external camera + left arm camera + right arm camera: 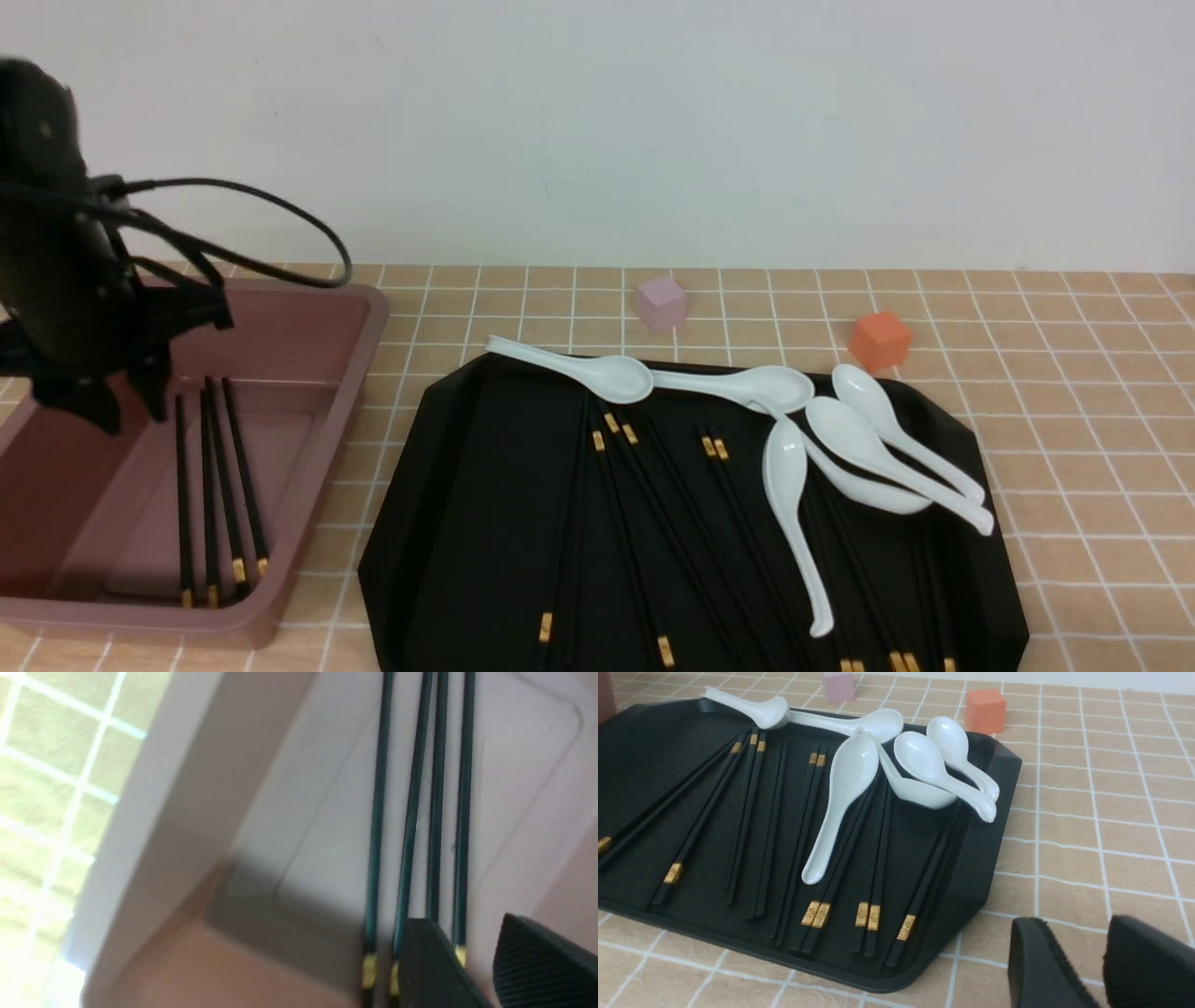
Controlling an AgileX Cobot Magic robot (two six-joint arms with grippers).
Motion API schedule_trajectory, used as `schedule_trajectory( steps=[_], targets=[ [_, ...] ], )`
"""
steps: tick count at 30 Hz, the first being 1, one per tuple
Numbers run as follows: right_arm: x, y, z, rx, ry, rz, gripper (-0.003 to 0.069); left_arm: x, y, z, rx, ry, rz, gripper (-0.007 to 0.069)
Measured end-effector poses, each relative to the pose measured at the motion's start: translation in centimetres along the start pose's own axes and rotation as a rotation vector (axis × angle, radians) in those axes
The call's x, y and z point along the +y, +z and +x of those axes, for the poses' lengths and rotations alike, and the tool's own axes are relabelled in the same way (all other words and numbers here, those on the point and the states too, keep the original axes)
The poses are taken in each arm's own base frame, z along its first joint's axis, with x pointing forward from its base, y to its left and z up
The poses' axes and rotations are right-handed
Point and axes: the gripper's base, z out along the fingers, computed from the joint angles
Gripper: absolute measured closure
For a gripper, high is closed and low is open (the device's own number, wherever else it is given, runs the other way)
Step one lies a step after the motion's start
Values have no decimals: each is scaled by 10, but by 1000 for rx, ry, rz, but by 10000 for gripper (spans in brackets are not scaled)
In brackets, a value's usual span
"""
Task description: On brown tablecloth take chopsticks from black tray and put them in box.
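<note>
Left arm [47, 243] is showing as a bulky matte-black shell, rounded at the top. 1 thin black cable [219, 182] is arcing out from it; further black leads are running close to the shell. Left gripper [467, 919] is presenting 2 black wedge-shaped fingers [430, 966], 1 smooth-faced, the other finely ribbed. Right gripper [1078, 926] is showing 2 black fingers [1036, 961] with rounded tips and rough, textured inner edges.

White spoons [787, 467], pink cube [661, 302], orange cube [879, 340], pale wall [653, 121]
</note>
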Motion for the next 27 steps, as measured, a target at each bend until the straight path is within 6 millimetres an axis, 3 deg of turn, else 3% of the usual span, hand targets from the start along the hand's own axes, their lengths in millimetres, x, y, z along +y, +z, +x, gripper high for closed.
schedule_trajectory(
  steps=[2,3,8,9,11,13,14,16,20,23,25,27],
  targets=[
    [0,0,0,0,0,0,419,6,-21,8,15,54,-1,396],
    [0,0,0,0,0,0,419,6,-21,9,25,63,-3,396],
    [0,0,0,0,0,0,419,17,-90,38,-56,98,127,430],
    [0,0,0,0,0,0,419,19,-96,41,-69,109,137,438],
    [0,0,0,0,0,0,419,26,-126,65,-151,158,232,504],
    [0,0,0,0,0,0,419,32,-142,86,-221,188,307,572],
    [0,0,0,0,0,0,419,34,-146,91,-238,190,319,587],
    [0,0,0,0,0,0,419,41,-155,121,-314,206,424,637],
    [0,0,0,0,0,0,419,52,-154,174,-441,230,602,637],
    [0,0,0,0,0,0,419,64,-144,210,-586,228,684,637],
    [0,0,0,0,0,0,419,69,-137,220,-643,221,693,637],
    [0,0,0,0,0,0,419,80,-124,242,-773,205,707,637]
  ],
)
